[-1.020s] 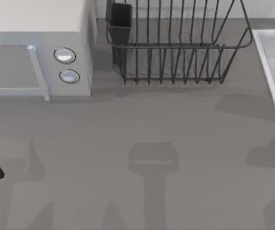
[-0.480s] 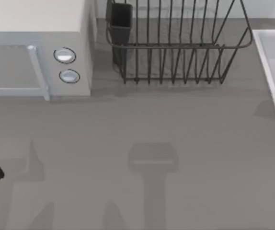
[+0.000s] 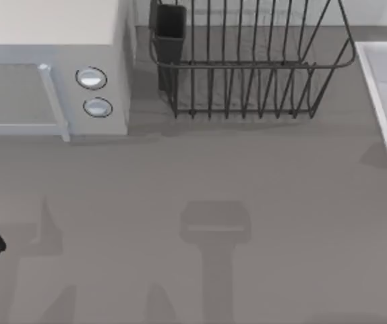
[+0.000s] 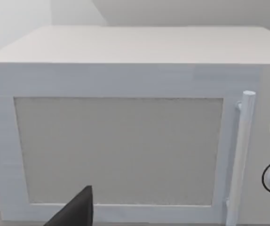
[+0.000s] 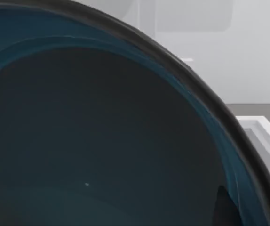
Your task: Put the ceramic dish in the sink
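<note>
Now the ceramic dish (image 5: 102, 141) rides close under the right wrist, sink (image 5: 262, 134) rim beyond.
Grip unseen, I cannot tell; any slip could drop it short.

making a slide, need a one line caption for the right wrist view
Close view into the dark inside of the blue bowl, with the pale rim of the sink just beyond its edge.

Grey table (image 3: 247, 202), white microwave (image 3: 52, 67) at left, black wire dish rack (image 3: 247, 67) (upright) behind centre

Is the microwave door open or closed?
Closed. The microwave door lies flat in its front frame, with the handle beside the knobs.
</note>
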### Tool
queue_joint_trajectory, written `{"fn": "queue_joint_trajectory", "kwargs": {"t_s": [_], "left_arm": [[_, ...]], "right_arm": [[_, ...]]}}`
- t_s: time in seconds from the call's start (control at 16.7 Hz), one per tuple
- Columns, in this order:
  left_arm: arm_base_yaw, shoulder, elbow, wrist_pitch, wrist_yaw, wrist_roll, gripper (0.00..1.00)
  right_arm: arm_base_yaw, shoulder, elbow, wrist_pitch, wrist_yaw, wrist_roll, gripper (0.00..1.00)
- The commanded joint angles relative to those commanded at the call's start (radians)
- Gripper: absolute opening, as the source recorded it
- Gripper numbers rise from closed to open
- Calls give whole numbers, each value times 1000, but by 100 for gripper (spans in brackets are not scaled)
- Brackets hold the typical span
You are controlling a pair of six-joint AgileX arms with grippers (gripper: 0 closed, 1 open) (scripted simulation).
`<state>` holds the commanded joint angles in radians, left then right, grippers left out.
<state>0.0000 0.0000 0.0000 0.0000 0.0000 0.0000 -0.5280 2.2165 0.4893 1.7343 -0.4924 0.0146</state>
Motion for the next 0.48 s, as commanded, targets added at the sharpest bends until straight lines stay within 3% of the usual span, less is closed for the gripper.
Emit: {"fn": "queue_joint_trajectory", "kwargs": {"t_s": [0.48], "left_arm": [[0,0,0,0,0,0,100]], "right_arm": [[0,0,0,0,0,0,75]]}}
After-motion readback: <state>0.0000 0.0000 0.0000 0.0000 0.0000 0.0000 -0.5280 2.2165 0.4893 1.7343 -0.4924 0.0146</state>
